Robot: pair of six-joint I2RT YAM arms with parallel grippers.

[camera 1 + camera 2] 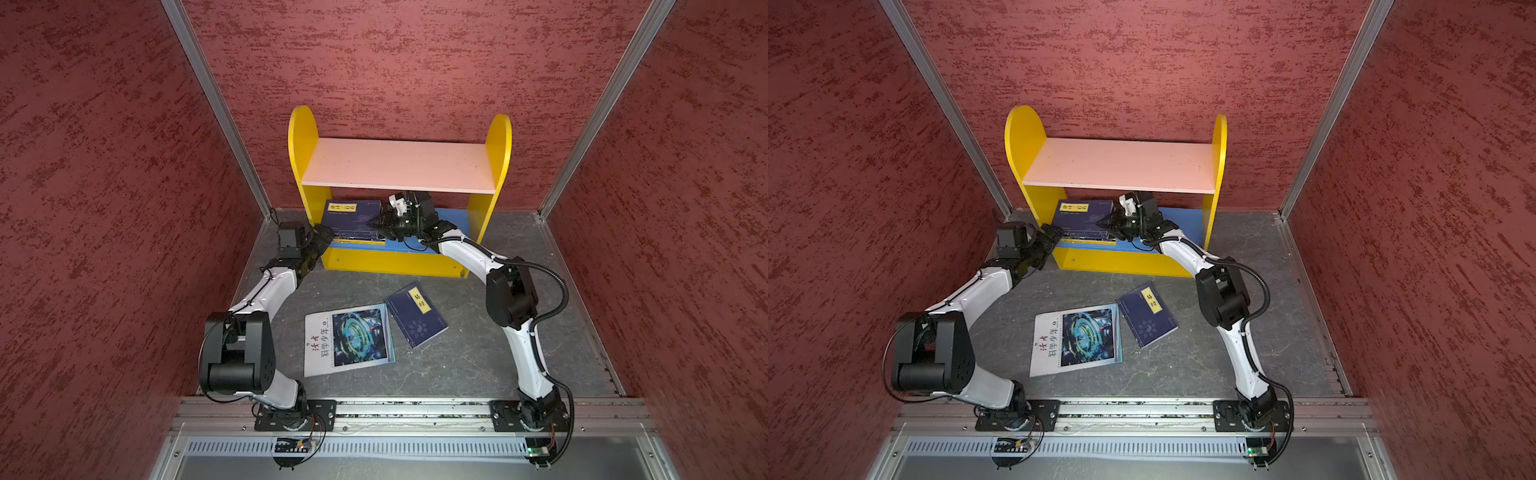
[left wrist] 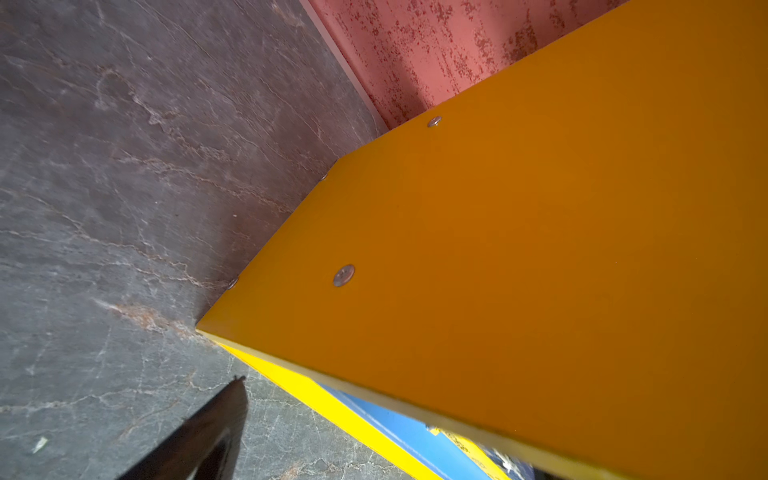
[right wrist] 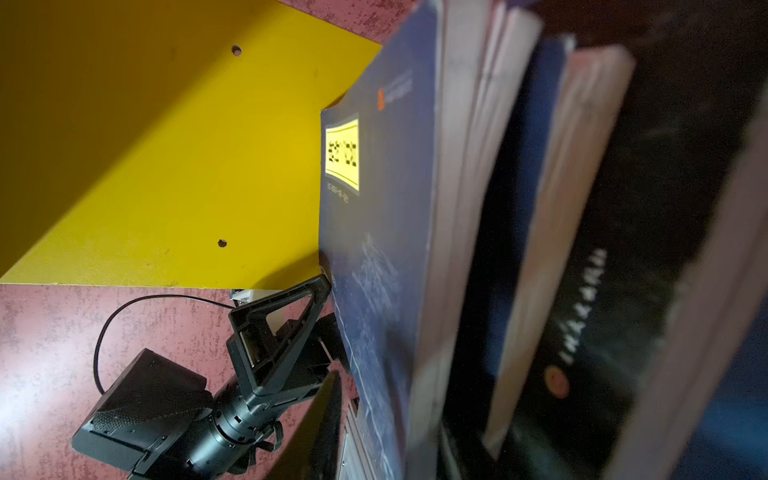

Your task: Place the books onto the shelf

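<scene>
Just at R hand [image 1: 380, 224]: bk stack [image 1: 349, 220]

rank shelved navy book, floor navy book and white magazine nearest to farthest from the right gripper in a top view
1. shelved navy book, on the lower board, beside the right gripper
2. floor navy book, front, right of centre
3. white magazine, front centre

Glossy magazine [image 1: 349, 338], smooth painted shelf [image 1: 301, 137], rough textured walls [image 1: 104, 166]
</scene>
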